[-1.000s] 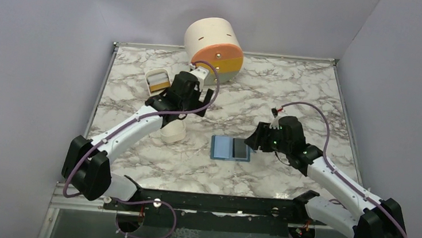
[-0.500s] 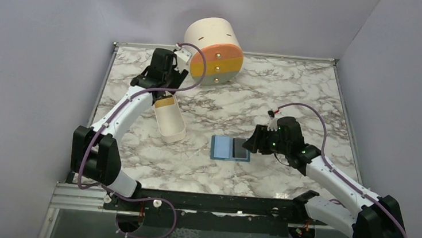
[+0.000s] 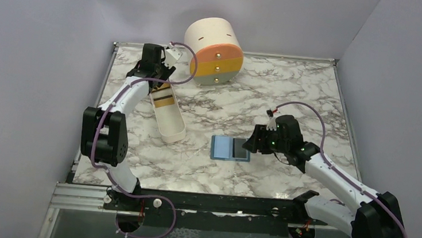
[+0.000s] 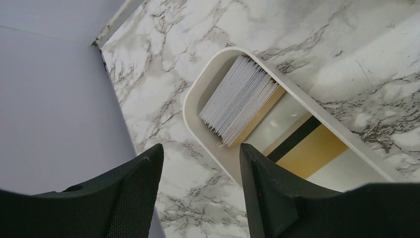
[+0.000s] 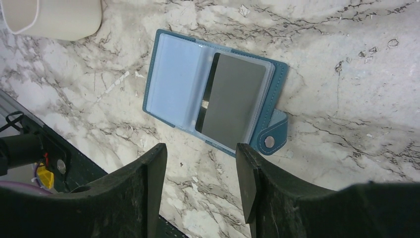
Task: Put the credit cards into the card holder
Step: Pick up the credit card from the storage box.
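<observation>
The blue card holder (image 3: 230, 148) lies open on the marble table, with a dark grey card (image 5: 234, 102) in its right sleeve and its snap tab (image 5: 270, 141) out to the right. My right gripper (image 3: 251, 142) (image 5: 200, 168) is open and empty just right of it. The other credit cards sit in the long white tray (image 3: 167, 113): a pale stack (image 4: 241, 98) on edge at its far end and a gold card with a dark stripe (image 4: 309, 148) lying flat. My left gripper (image 3: 153, 78) (image 4: 200, 163) is open and empty above the tray's far end.
A cream cylinder (image 3: 213, 51) with orange, yellow and grey drawers stands at the back centre. The table's left rail (image 3: 100, 95) and the grey wall run close to my left arm. The black base bar (image 3: 218, 203) lies along the near edge.
My left arm has swung back and left, from the table's middle to the tray's far end, uncovering the tray and the gold card. My right gripper has barely moved.
</observation>
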Available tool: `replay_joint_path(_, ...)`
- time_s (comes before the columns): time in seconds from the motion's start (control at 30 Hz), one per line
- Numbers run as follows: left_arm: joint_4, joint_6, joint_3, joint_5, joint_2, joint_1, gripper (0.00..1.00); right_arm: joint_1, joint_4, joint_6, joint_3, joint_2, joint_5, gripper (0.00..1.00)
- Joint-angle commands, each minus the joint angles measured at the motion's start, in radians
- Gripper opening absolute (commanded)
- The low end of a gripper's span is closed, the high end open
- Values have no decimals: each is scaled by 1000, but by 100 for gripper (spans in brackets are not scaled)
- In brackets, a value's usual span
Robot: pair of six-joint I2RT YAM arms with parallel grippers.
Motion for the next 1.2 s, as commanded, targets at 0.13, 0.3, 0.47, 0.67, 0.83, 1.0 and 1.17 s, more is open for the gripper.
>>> replay_joint_path(0.13, 84, 141, -11, 113, 113, 2, 60, 5, -30, -4, 47, -3, 27, 54)
replay_joint_path(0.3, 121, 158, -31, 120, 145, 2, 59, 5, -10, 23, 41, 2, 11, 54)
replay_joint_path(0.47, 157, 187, -46, 93, 172, 2, 59, 5, 18, 51, 27, 26, -22, 55)
replay_joint_path(0.67, 194, 227, -60, 61, 209, 2, 59, 5, 30, 59, 32, 53, -46, 54)
replay_joint_path(0.83, 232, 229, -58, 4, 234, 2, 57, 5, 30, 62, 36, 39, -42, 54)
replay_joint_path(1.0, 258, 227, -67, -12, 221, 2, 47, 4, 32, 60, 38, 58, -48, 54)
replay_joint_path(1.17, 279, 241, -80, -30, 213, 2, 47, 5, 50, 67, 34, 79, -71, 55)
